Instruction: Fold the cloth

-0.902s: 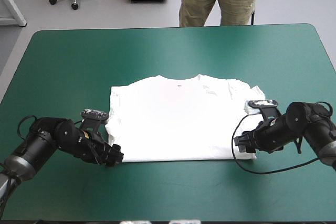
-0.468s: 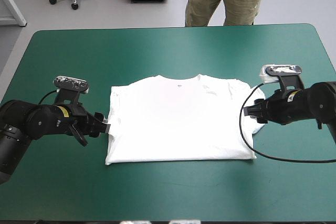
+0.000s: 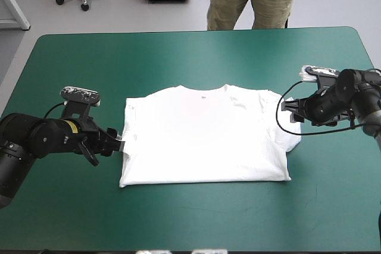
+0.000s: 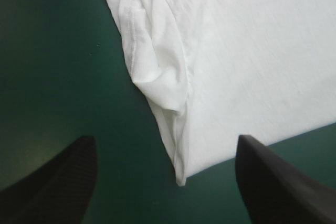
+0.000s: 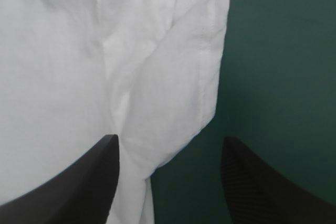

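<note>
The white T-shirt [image 3: 202,138] lies spread flat at the middle of the teal-green counter [image 3: 178,57], with its collar toward 12 o'clock. The left tool [image 3: 118,145] stands wide at the shirt's 9 o'clock edge. The right tool [image 3: 290,112] stands wide at the 3 o'clock sleeve.

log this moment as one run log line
T-shirt: spread flat on table | left end effector: open, at its left edge | right end effector: open, at its right sleeve | grasp: none
</note>
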Action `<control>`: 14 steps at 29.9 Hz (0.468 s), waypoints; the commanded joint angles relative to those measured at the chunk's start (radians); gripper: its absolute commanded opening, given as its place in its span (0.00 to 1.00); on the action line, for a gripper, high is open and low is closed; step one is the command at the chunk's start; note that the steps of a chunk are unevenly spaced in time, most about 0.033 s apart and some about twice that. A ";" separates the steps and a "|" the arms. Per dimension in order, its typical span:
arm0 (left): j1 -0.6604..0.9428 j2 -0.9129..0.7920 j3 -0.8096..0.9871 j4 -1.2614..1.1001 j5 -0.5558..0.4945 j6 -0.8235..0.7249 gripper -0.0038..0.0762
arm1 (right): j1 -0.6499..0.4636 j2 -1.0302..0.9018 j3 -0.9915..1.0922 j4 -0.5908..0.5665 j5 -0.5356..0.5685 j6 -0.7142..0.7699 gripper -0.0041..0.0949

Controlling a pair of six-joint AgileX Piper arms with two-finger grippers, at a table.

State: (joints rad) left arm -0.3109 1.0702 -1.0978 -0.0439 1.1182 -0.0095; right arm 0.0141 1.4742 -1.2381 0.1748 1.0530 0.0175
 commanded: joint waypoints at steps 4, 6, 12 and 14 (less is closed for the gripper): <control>-0.006 -0.017 -0.035 -0.009 -0.071 -0.008 0.71 | -0.016 0.118 -0.115 -0.003 -0.067 -0.018 0.58; -0.006 -0.017 -0.035 -0.009 -0.073 -0.008 0.71 | -0.016 0.171 -0.167 -0.008 -0.067 -0.018 0.58; -0.006 -0.017 -0.035 -0.009 -0.069 -0.008 0.71 | -0.016 0.309 -0.276 -0.035 -0.050 0.017 0.55; -0.006 -0.017 -0.035 -0.009 -0.069 -0.008 0.71 | -0.016 0.341 -0.290 -0.035 -0.050 0.017 0.50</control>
State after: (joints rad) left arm -0.3109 1.0702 -1.0978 -0.0439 1.0880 -0.0095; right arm 0.0084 1.8219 -1.4786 0.1431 1.0133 0.0322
